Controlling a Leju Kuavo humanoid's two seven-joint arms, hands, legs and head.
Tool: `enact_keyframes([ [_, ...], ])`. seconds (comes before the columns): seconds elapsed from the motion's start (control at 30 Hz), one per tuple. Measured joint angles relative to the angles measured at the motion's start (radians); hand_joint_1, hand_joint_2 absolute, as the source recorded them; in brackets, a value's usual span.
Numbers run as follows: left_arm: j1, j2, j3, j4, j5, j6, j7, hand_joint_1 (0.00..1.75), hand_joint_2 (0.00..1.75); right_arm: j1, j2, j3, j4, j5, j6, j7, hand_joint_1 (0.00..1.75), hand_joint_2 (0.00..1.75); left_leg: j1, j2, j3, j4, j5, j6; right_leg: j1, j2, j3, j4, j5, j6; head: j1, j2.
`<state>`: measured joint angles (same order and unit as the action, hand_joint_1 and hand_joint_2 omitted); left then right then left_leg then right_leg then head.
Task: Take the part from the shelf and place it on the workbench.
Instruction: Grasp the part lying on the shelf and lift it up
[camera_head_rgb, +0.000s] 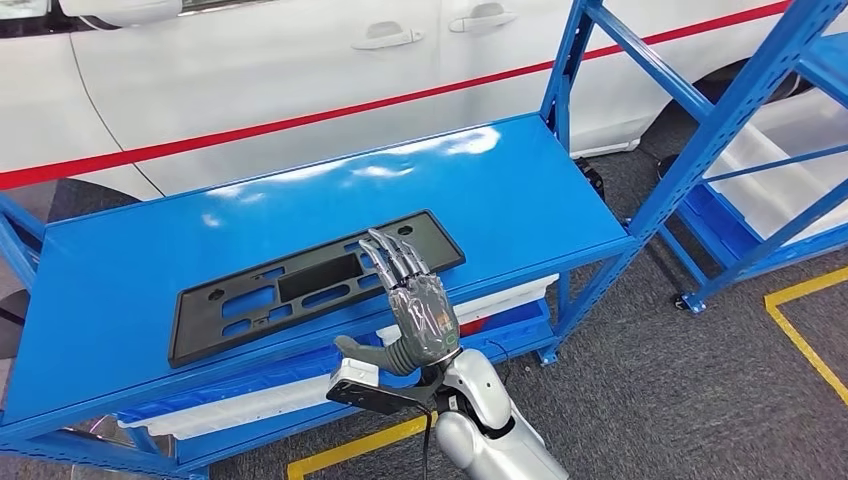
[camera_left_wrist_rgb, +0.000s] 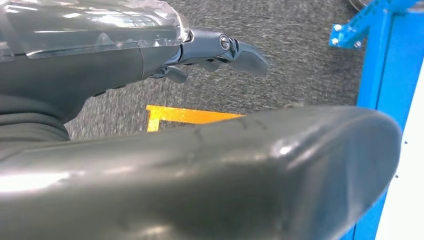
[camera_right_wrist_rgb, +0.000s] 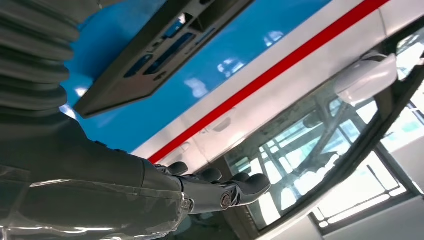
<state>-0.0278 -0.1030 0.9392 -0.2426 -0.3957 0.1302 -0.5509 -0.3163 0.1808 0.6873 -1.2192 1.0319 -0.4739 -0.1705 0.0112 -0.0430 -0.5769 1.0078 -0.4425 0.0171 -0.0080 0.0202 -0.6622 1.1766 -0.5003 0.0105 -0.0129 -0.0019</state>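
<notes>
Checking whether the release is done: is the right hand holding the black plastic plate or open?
Open. The right hand hovers with fingers spread, gripping nothing; the black plastic plate lies flat on the blue workbench top.

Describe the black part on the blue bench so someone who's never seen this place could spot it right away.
Beside the white car stands a blue workbench. On its glossy top, toward the near edge, lies the black part: a flat, long rectangular plastic frame with slots and holes cut through it. It is the only dark thing on the blue surface, just beyond the robot's raised right hand.
</notes>
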Motion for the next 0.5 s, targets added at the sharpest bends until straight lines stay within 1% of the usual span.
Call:
enact_keyframes([
  [0.03, -0.001, -0.001, 0.002, 0.0, -0.001, 0.0, 0.0, 0.0, 0.0, 0.0, -0.002, 0.001, -0.003, 0.0, 0.002, 0.0, 0.0, 0.0, -0.001, -0.009, 0.003, 0.003, -0.005, -0.003, -0.001, 0.015, 0.026, -0.065, 0.033, -0.003, 0.0, 0.0],
  [0.07, -0.003, -0.001, 0.003, 0.0, -0.002, 0.0, 0.0, 0.0, 0.0, 0.0, -0.004, 0.002, -0.006, 0.0, 0.004, 0.0, 0.0, 0.0, -0.002, -0.018, 0.004, 0.005, -0.008, -0.007, -0.002, 0.029, 0.046, -0.112, 0.05, -0.006, -0.001, 0.0],
  [0.1, -0.004, -0.002, 0.005, 0.0, -0.002, 0.0, 0.0, 0.0, 0.0, 0.0, -0.005, 0.003, -0.008, 0.0, 0.005, 0.0, 0.0, 0.0, -0.001, -0.026, 0.002, 0.006, -0.009, -0.012, -0.001, 0.038, 0.056, -0.137, 0.053, -0.008, -0.001, 0.0],
  [0.13, -0.004, -0.002, 0.006, 0.0, -0.002, 0.0, 0.0, 0.0, 0.0, 0.0, -0.006, 0.003, -0.009, 0.0, 0.006, 0.0, 0.0, 0.0, -0.001, -0.034, 0.0, 0.005, -0.009, -0.019, -0.001, 0.039, 0.06, -0.142, 0.048, -0.011, -0.002, 0.0],
  [0.17, -0.003, -0.001, 0.007, 0.0, -0.002, 0.001, 0.0, 0.0, 0.0, 0.0, -0.007, 0.004, -0.01, 0.0, 0.006, 0.0, 0.0, 0.0, 0.001, -0.04, -0.001, 0.003, -0.009, -0.025, -0.001, 0.032, 0.062, -0.146, 0.047, -0.016, -0.002, 0.0],
  [0.2, -0.002, -0.001, 0.008, 0.0, -0.002, 0.001, 0.0, 0.0, 0.0, -0.001, -0.006, 0.006, -0.012, 0.0, 0.007, 0.0, 0.0, 0.0, 0.001, -0.035, -0.001, 0.005, -0.012, -0.031, -0.002, 0.024, 0.066, -0.151, 0.048, -0.022, -0.002, 0.0],
  [0.23, -0.002, 0.0, 0.01, 0.0, -0.002, 0.0, 0.0, 0.0, 0.0, -0.002, -0.006, 0.007, -0.013, 0.0, 0.007, 0.0, 0.0, 0.0, 0.001, -0.021, -0.007, 0.019, -0.023, -0.036, -0.004, 0.016, 0.07, -0.156, 0.048, -0.028, -0.003, 0.0],
  [0.27, -0.002, 0.0, 0.012, 0.0, -0.002, 0.0, 0.0, 0.0, 0.0, -0.002, -0.006, 0.009, -0.014, 0.001, 0.008, 0.0, 0.0, 0.0, 0.001, -0.004, -0.022, 0.054, -0.044, -0.041, -0.006, 0.005, 0.075, -0.161, 0.048, -0.034, -0.005, 0.0],
  [0.3, -0.004, 0.0, 0.013, 0.0, -0.003, 0.0, 0.0, 0.0, 0.0, -0.002, -0.006, 0.01, -0.015, 0.001, 0.009, 0.0, 0.0, 0.0, 0.001, 0.015, -0.046, 0.108, -0.072, -0.045, -0.005, -0.006, 0.079, -0.163, 0.047, -0.039, -0.006, 0.0],
  [0.33, -0.005, 0.0, 0.014, 0.0, -0.004, 0.0, 0.0, 0.0, 0.0, -0.001, -0.007, 0.011, -0.015, 0.001, 0.01, 0.0, 0.0, 0.0, 0.002, 0.026, -0.08, 0.176, -0.103, -0.049, -0.003, -0.017, 0.081, -0.163, 0.045, -0.043, -0.008, 0.0],
  [0.37, -0.005, 0.0, 0.015, 0.0, -0.004, 0.0, 0.0, 0.0, 0.0, 0.0, -0.007, 0.011, -0.015, 0.001, 0.01, 0.0, 0.0, 0.0, 0.003, 0.03, -0.112, 0.237, -0.126, -0.052, -0.002, -0.029, 0.082, -0.163, 0.043, -0.045, -0.008, 0.0],
  [0.4, -0.005, -0.001, 0.016, 0.0, -0.005, 0.0, 0.0, 0.0, 0.0, 0.001, -0.007, 0.012, -0.015, 0.001, 0.01, 0.0, 0.0, 0.0, 0.004, 0.032, -0.131, 0.273, -0.132, -0.054, -0.001, -0.04, 0.083, -0.162, 0.04, -0.045, -0.008, 0.0],
  [0.43, -0.004, -0.001, 0.018, 0.0, -0.005, 0.0, 0.0, 0.0, 0.0, 0.001, -0.007, 0.012, -0.015, 0.002, 0.011, 0.0, 0.0, 0.0, 0.004, 0.035, -0.133, 0.272, -0.119, -0.054, 0.0, -0.05, 0.085, -0.161, 0.038, -0.045, -0.008, 0.0],
  [0.47, -0.003, -0.001, 0.02, 0.0, -0.006, 0.0, 0.0, 0.0, 0.0, 0.001, -0.007, 0.013, -0.015, 0.004, 0.011, 0.001, 0.0, 0.0, 0.004, 0.039, -0.113, 0.23, -0.088, -0.053, 0.001, -0.059, 0.088, -0.16, 0.035, -0.044, -0.008, 0.0],
  [0.5, -0.002, -0.001, 0.021, 0.0, -0.008, 0.0, 0.0, 0.0, 0.0, 0.001, -0.007, 0.013, -0.015, 0.009, 0.012, 0.001, 0.0, 0.0, 0.002, 0.052, -0.079, 0.162, -0.05, -0.048, 0.002, -0.068, 0.091, -0.159, 0.031, -0.043, -0.008, 0.0],
])
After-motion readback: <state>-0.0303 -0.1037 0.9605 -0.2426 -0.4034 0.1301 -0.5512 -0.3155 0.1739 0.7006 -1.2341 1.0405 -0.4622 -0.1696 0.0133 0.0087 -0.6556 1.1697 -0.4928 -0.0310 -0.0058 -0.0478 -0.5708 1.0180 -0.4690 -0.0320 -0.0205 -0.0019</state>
